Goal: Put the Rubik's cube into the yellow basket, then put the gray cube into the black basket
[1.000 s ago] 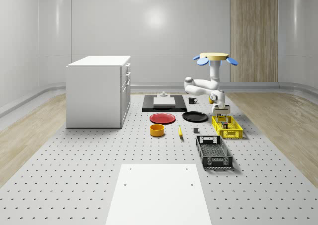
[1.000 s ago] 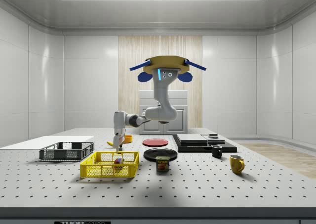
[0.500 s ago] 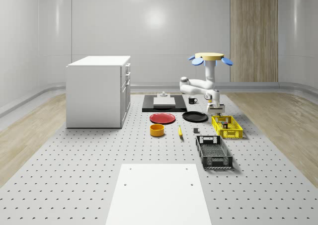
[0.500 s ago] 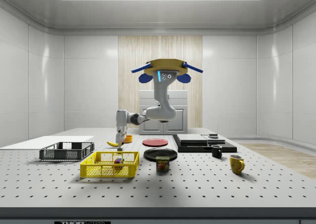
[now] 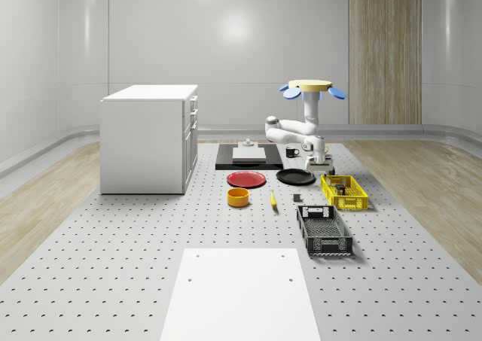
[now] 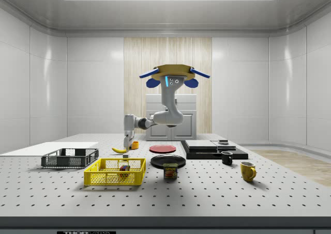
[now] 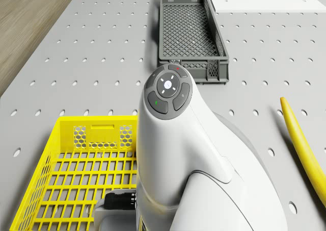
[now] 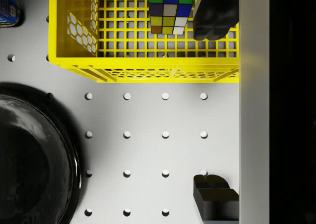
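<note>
From the whole-scene view, the black basket [image 5: 324, 230] sits nearest on the desk [image 5: 113, 266], unfilled, since the gray cube [image 5: 297, 199] lies on the boards just beyond it. Next back, the yellow basket [image 8: 143, 41] already holds the Rubik's cube [image 8: 171, 10], so the first half looks done. The pincer [image 8: 215, 115] hangs released with nothing between its fingers [image 8: 214, 200], beside the black plate [image 8: 34, 159], the drone [image 5: 313, 87] hovering above and behind.
</note>
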Tool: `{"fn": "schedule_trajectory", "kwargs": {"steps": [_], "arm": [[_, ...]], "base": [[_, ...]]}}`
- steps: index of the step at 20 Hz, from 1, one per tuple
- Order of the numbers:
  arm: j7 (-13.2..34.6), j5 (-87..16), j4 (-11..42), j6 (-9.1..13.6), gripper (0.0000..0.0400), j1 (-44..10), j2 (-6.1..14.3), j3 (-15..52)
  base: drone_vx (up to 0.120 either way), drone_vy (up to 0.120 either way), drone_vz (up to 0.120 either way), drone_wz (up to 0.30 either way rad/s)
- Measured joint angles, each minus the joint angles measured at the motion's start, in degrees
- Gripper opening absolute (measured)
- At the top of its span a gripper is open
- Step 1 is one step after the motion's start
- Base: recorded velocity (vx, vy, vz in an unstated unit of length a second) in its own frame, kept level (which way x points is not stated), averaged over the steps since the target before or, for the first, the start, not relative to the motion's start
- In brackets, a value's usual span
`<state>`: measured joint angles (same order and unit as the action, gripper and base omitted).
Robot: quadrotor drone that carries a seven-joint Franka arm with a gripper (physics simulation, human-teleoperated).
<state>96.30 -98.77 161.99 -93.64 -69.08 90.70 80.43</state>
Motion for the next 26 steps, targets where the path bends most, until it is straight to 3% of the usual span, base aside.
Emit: {"fn": "schedule_trajectory", "kwargs": {"steps": [9, 14, 19, 22, 26], "arm": [[0.0, 0.1, 0.0, -0.1, 0.04, 0.0, 0.1, 0.0], [0.0, 0.1, 0.0, -0.2, 0.04, 0.0, 0.2, 0.0], [0.0, 0.1, 0.0, -0.2, 0.04, 0.0, 0.3, 0.0], [0.0, 0.1, 0.0, -0.3, 0.04, -0.1, 0.3, 0.0], [0.0, 0.1, 0.0, -0.3, 0.04, -0.1, 0.3, 0.0]], "base": [[0.0, -0.12, 0.0, 0.0], [0.096, -0.12, 0.0, 0.0], [0.0, -0.12, 0.0, 0.0], [0.0, -0.12, -0.12, 0.0], [0.0, -0.12, -0.01, 0.0]]}}
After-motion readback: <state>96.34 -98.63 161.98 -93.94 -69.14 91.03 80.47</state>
